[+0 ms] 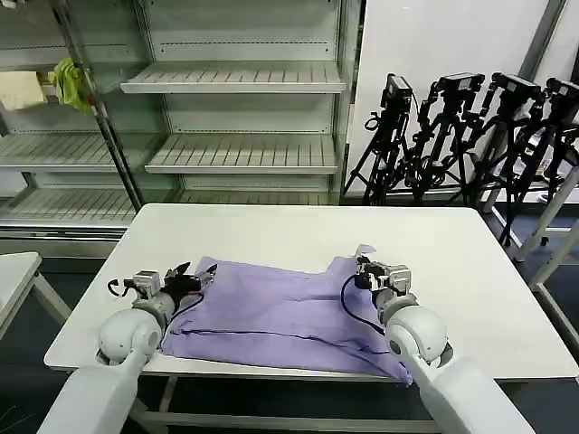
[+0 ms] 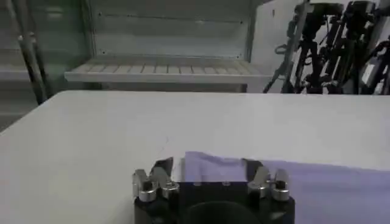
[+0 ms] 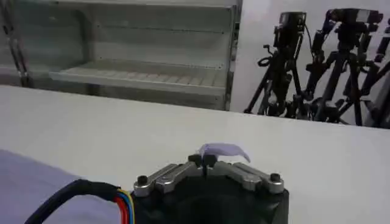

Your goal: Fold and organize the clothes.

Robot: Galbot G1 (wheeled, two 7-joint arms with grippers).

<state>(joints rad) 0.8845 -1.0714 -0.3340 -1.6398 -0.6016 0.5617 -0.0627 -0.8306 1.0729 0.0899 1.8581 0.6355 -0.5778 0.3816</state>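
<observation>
A plain lavender T-shirt lies on a white table. The black-and-silver left gripper and right gripper flank it — behind, pale grey shelves and black tripods.

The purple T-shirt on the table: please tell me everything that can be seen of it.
The lavender soft-fabric T-shirt lies mostly flat and wrinkled on the white table, near its front edge, plain side up. The left claw is open around its left corner, fingers either side of the cloth edge. The right claw is shut on a small lifted tip at the far right corner. The near right corner reaches the table edge beside the right arm.
</observation>
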